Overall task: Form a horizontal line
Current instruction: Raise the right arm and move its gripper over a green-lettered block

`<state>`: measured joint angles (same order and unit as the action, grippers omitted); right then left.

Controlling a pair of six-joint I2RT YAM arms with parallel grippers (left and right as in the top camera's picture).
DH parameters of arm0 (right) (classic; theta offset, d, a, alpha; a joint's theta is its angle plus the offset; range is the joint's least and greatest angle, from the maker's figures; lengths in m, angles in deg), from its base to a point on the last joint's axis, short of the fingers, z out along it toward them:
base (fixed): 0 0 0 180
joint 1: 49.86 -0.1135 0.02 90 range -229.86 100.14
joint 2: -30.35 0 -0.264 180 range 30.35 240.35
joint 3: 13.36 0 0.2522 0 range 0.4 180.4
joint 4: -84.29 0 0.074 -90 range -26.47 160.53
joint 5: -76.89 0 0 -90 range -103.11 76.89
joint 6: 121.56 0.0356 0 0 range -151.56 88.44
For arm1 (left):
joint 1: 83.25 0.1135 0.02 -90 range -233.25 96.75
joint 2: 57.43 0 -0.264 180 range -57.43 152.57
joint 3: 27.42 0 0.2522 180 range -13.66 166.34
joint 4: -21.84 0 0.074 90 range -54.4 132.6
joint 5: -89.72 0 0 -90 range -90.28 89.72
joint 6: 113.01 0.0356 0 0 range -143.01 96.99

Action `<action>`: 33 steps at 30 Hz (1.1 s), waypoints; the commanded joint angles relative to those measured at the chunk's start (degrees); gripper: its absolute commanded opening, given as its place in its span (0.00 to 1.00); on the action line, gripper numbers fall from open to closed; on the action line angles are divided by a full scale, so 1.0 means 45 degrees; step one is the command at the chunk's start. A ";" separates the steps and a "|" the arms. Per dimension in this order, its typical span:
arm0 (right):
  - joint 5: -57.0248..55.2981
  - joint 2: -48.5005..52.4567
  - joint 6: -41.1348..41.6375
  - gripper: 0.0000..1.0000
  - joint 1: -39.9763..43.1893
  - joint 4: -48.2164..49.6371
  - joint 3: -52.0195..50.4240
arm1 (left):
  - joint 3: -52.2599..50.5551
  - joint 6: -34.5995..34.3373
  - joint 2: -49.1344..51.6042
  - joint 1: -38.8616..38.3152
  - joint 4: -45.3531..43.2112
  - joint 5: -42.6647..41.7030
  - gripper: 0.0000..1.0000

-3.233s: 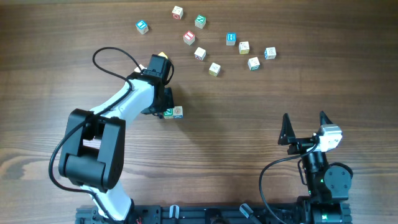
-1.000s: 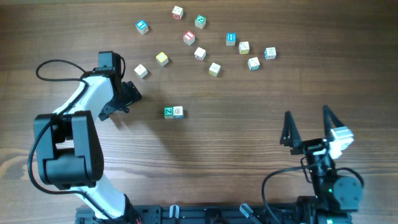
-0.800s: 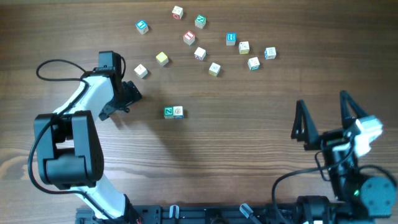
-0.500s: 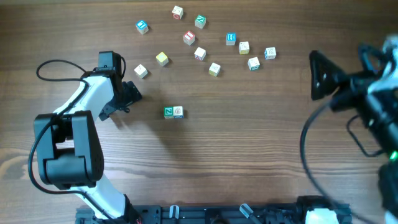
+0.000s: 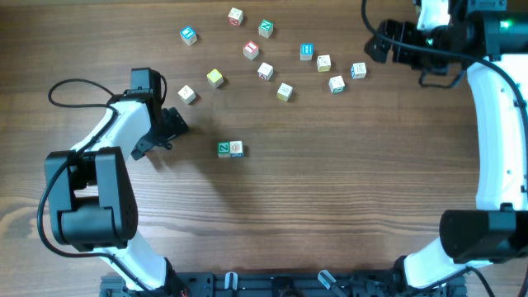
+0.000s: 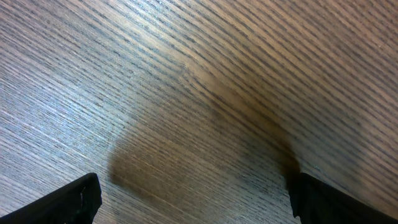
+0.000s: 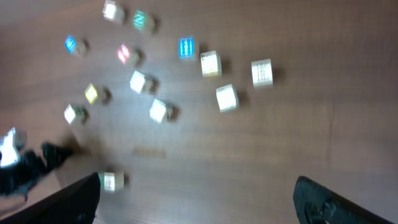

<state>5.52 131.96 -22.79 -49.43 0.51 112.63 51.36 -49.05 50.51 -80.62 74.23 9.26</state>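
Wooden table [image 5: 330,206]: two-cube horizontal line [image 5: 230,148]; loose cubes [image 5: 285,91] scattered beyond.

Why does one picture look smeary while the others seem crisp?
Right wrist view: the loose cubes are smeared, likely motion blur. Overhead: sharp, evenly lit, soft shadow beside the left arm. Left wrist: crisp table grain with a broad dark shadow.

Row: the horizontal line [image 5: 230,148], only two cubes so far (green-faced one left, cream one right)
Contact: edges touching
Pose: flat, level
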 commanded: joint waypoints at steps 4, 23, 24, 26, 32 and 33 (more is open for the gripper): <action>0.0301 0.0296 0.0039 0.72 -0.0053 0.0826 0.0214 | -0.0063 -0.0029 0.0136 -0.0034 0.0044 0.0087 1.00; 0.0306 0.1156 -0.0782 0.82 -0.1069 0.3206 -0.0214 | -0.0063 -0.0029 0.0136 -0.0034 0.0044 0.0087 1.00; 0.0291 0.1404 -0.0976 0.84 -0.1379 0.3531 -0.0379 | -0.0063 -0.0029 0.0136 -0.0034 0.0044 0.0087 1.00; -0.0690 0.2176 -0.0962 0.86 -0.2059 0.4211 -0.0495 | -0.0063 -0.0029 0.0136 -0.0034 0.0044 0.0087 1.00; -0.2147 0.5702 -0.0947 0.94 -0.3138 0.5503 -0.0495 | -0.0063 -0.0029 0.0136 -0.0034 0.0044 0.0087 1.00; -0.2147 0.6130 -0.0947 0.94 -0.3138 0.5678 -0.0495 | -0.0063 -0.0029 0.0136 -0.0034 0.0044 0.0087 1.00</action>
<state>-1.21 155.04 -26.57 -63.53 24.58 111.05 51.36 -49.05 50.51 -80.62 74.23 9.26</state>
